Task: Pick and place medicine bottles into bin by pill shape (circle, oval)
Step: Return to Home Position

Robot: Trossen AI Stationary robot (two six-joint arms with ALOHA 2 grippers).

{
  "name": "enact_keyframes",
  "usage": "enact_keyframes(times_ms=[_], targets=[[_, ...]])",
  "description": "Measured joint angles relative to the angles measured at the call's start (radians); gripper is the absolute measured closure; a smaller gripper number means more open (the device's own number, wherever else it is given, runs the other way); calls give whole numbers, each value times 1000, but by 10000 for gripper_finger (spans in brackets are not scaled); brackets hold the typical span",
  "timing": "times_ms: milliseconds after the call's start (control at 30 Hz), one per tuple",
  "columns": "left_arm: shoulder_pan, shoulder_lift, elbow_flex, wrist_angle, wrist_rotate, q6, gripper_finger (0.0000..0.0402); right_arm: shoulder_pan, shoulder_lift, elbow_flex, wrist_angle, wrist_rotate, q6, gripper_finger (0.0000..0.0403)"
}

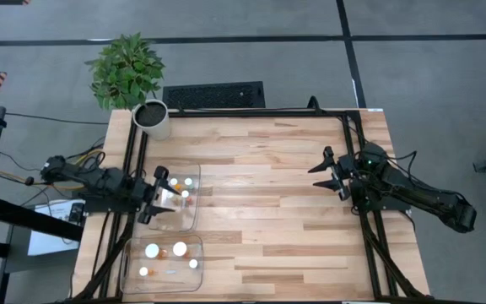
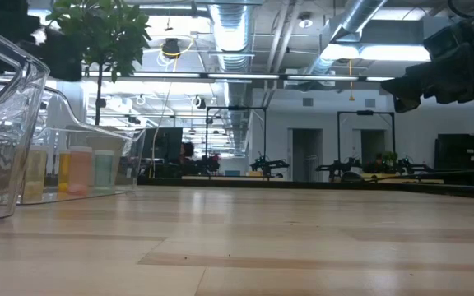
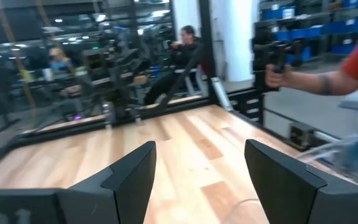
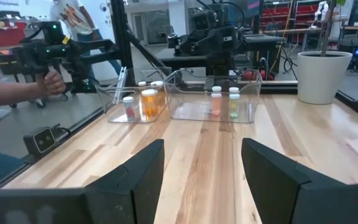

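Note:
Two clear bins stand on the table's left side, a far bin (image 1: 194, 215) and a near bin (image 1: 132, 253). Several medicine bottles with white caps stand upright in each: some in the far bin (image 1: 188, 181) (image 4: 216, 102), some in the near bin (image 1: 180, 248) (image 4: 148, 102). My left gripper (image 1: 159, 196) (image 3: 201, 168) hovers open at the far bin's left wall, pointing level toward the table's right, with nothing between its fingers. My right gripper (image 1: 329, 173) (image 4: 202, 168) hangs open over the table's right side, pointing level toward the bins, also holding nothing.
A white pot with a green plant (image 1: 151, 118) stands at the far left corner, and a black keyboard (image 1: 213, 95) lies beyond the far edge. Bare wood (image 1: 268, 211) spreads between the bins and my right gripper. A person's hand holding a controller (image 3: 278, 62) shows off the table.

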Motion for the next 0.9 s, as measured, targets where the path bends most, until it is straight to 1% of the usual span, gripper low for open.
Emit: enact_keyframes(times_ms=[167, 400, 600, 767, 833, 900], targets=[[92, 0, -1, 1, 11, -43, 161, 0, 0, 0, 4, 19, 28, 178], [191, 0, -1, 3, 25, -85, 161, 0, 0, -1, 6, 19, 20, 178], [220, 0, -1, 2, 19, -80, 161, -8, 0, -1, -17, 46, -12, 178], [221, 0, -1, 0, 2, -91, 161, -27, 0, -1, -40, 45, -22, 178], [221, 0, -1, 1, 3, -101, 161, -22, 0, -1, -21, 18, -4, 178], [221, 0, -1, 2, 12, -105, 161, -4, 0, -1, 24, -47, 41, 178]])
